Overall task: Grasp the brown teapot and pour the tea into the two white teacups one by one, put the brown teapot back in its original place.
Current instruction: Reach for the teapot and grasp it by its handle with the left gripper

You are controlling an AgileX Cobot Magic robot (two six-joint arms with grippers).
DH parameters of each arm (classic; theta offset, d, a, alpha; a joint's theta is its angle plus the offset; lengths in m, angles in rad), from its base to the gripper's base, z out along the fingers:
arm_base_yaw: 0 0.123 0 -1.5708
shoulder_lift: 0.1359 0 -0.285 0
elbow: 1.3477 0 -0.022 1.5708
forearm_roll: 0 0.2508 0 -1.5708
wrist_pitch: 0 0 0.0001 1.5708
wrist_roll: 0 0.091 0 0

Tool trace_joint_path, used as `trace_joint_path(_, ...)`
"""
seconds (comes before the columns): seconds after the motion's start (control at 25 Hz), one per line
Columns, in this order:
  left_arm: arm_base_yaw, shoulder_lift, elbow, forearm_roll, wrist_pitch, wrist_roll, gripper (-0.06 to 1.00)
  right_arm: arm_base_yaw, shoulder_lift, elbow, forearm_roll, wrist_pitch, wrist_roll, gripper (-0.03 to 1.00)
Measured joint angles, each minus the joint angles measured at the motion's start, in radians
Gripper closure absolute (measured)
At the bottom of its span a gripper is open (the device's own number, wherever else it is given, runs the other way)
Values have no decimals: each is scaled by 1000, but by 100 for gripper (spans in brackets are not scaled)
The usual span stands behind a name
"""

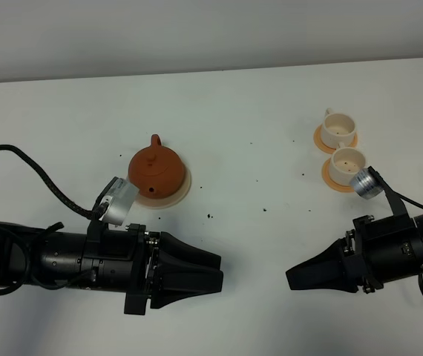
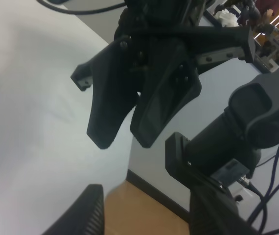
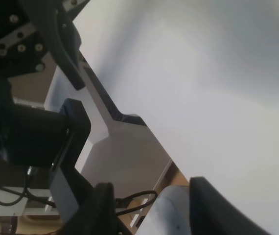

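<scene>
The brown teapot (image 1: pixel 154 172) stands upright on the cream coaster (image 1: pixel 179 192), left of the table's middle. The two white teacups (image 1: pixel 338 127) (image 1: pixel 346 163) sit on orange saucers at the back right, one behind the other. My left gripper (image 1: pixel 220 271) is held well up near the front, to the front right of the teapot and apart from it, fingers apart and empty. My right gripper (image 1: pixel 289 277) lies near the front, well in front of the cups, open and empty. The left wrist view shows the right gripper (image 2: pixel 122 139) facing it; neither wrist view shows the teapot or the cups.
The white table (image 1: pixel 256 111) carries small dark specks (image 1: pixel 209 216) between the teapot and the cups. The two grippers point at each other across a gap near the front edge. A black cable (image 1: pixel 41 174) loops over the left arm.
</scene>
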Motion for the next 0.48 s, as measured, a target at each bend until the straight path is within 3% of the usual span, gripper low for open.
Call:
trace_joint_path(0.24, 0, 0, 0, 83, 0, -158, 55, 0, 0, 0, -37, 0, -1, 60)
trace_joint_path(0.48, 0, -1, 0, 98, 0, -185, 61, 0, 0, 0, -45, 0, -2, 60)
